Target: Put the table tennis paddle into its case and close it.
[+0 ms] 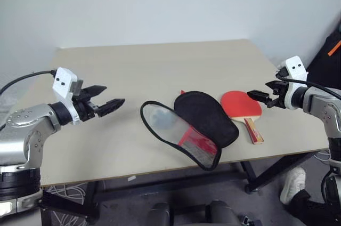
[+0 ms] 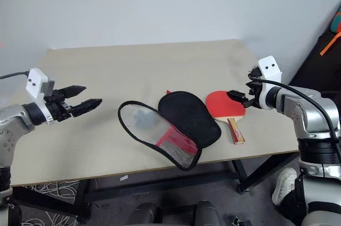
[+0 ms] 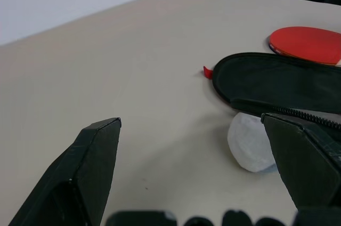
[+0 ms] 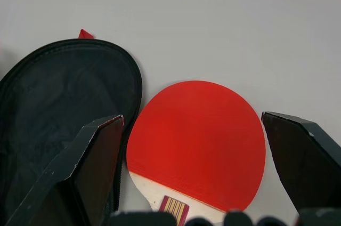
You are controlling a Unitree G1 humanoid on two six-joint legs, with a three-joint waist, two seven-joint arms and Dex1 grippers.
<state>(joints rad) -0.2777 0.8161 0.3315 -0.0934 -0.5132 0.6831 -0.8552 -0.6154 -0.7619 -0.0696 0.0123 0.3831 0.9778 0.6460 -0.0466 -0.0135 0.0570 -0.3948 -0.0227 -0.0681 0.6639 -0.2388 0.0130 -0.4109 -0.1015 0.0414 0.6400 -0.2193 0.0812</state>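
Note:
The table tennis paddle lies flat on the table's right side, red face up, with its wooden handle pointing at the front edge. Touching its left side, the case lies unzipped and spread open. One half shows black lining, and the other, a grey-mesh half, hangs over the front edge. My right gripper hovers open just right of and above the paddle; in the right wrist view the paddle lies between my fingers. My left gripper hovers open over bare table, well left of the case.
A white rounded object lies at the case's mesh half. The beige table is bare at the back and left. Its front edge runs just below the case. A person's shoe is on the floor at the right.

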